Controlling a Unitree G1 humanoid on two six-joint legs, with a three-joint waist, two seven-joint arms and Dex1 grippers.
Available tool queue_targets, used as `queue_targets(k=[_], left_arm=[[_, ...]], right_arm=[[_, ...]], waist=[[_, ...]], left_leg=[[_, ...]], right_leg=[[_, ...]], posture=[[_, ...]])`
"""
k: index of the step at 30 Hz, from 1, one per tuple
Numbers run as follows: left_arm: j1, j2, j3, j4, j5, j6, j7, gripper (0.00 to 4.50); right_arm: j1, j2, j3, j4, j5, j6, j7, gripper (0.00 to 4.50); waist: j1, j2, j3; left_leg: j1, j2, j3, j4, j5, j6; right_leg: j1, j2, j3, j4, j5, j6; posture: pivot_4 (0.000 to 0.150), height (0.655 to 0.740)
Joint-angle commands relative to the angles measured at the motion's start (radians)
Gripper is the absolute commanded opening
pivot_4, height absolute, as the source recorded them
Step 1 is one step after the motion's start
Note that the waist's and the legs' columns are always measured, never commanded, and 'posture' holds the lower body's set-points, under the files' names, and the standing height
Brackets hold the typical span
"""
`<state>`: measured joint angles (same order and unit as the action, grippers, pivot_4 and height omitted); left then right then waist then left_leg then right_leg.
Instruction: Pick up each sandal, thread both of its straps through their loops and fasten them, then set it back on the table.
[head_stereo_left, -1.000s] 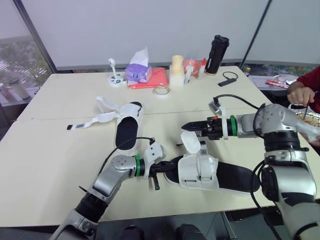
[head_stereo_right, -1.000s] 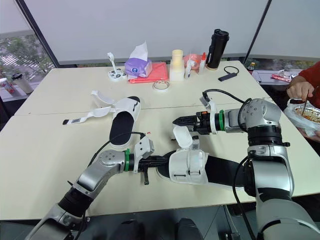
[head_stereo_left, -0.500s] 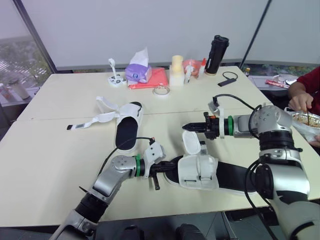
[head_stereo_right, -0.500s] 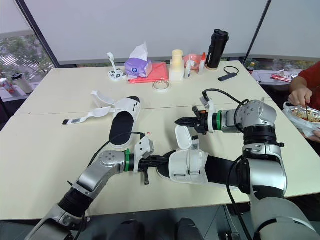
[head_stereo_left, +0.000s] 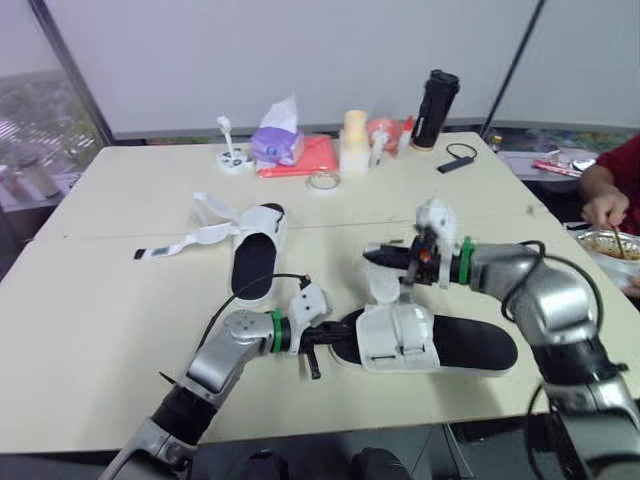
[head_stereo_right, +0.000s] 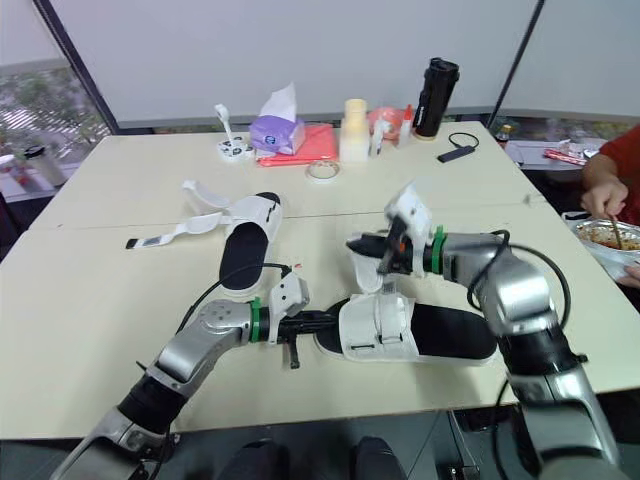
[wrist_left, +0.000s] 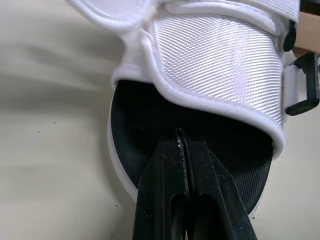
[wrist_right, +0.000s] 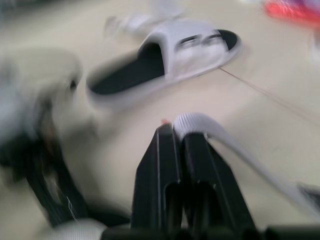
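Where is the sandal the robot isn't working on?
In the left eye view, that sandal lies on the table's left half, straps loose, beyond the left gripper and nearer than the tape roll.

Head eyes look down across the table (head_stereo_left: 90, 330); both wrist cameras sit close to the near sandal (head_stereo_left: 400, 340).

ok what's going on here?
The robot is working on the near sandal, which lies on the table. Its left gripper, jaws shut, sits over the black footbed at one end. Its right gripper is shut on the end of a loose strap, held above the sandal's upper. The far sandal lies on the table with its straps undone.
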<state>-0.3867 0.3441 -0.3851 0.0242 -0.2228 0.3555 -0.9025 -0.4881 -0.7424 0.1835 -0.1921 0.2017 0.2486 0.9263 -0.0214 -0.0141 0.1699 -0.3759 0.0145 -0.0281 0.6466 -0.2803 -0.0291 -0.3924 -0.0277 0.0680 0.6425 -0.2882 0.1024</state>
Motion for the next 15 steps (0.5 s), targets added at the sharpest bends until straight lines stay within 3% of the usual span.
queue_targets(k=[1,2,4,10,15], left_arm=[[0.037,0.03,-0.021,0.086,0.064,0.043,0.023,0.0],[0.035,0.029,-0.022,0.088,0.062,0.043,0.019,0.0],[0.028,0.026,-0.026,0.096,0.059,0.044,0.01,0.0],[0.008,0.024,-0.036,0.107,0.053,0.039,-0.019,0.0],[0.004,0.022,-0.033,0.105,0.048,0.046,-0.03,0.0]], right_arm=[[0.044,-0.151,0.1,0.048,-0.563,-0.837,-0.236,0.02],[0.05,-0.207,0.102,0.075,-0.797,-1.031,-0.459,0.02],[0.052,-0.243,0.075,0.144,-1.046,-1.256,-0.764,0.02],[0.046,-0.282,0.071,0.203,-1.408,-1.346,-1.242,0.02],[0.013,-0.305,0.086,0.229,-1.529,-1.307,-1.463,0.02]], waist=[[0.0,0.0,0.0],[0.0,0.001,0.0],[0.0,-0.001,0.0],[0.005,-0.002,-0.001],[0.004,-0.002,-0.001]], left_leg=[[0.001,0.0,0.0,0.0,0.0,0.0],[0.001,0.0,0.001,0.0,0.0,0.0],[0.0,0.0,0.003,0.0,0.001,-0.002],[0.001,0.0,0.002,-0.001,0.004,-0.007],[0.001,0.0,0.002,-0.002,0.004,-0.006]], right_leg=[[0.001,0.0,0.0,-0.001,0.0,0.0],[0.001,0.0,0.0,-0.002,-0.001,-0.001],[0.0,-0.001,0.001,-0.003,-0.002,-0.005],[0.0,-0.001,0.005,-0.003,0.001,-0.011],[0.0,-0.001,0.006,-0.003,0.001,-0.011]], posture=[[0.15,0.74],[0.15,0.74],[0.15,0.74],[0.15,0.74],[0.15,0.74]])
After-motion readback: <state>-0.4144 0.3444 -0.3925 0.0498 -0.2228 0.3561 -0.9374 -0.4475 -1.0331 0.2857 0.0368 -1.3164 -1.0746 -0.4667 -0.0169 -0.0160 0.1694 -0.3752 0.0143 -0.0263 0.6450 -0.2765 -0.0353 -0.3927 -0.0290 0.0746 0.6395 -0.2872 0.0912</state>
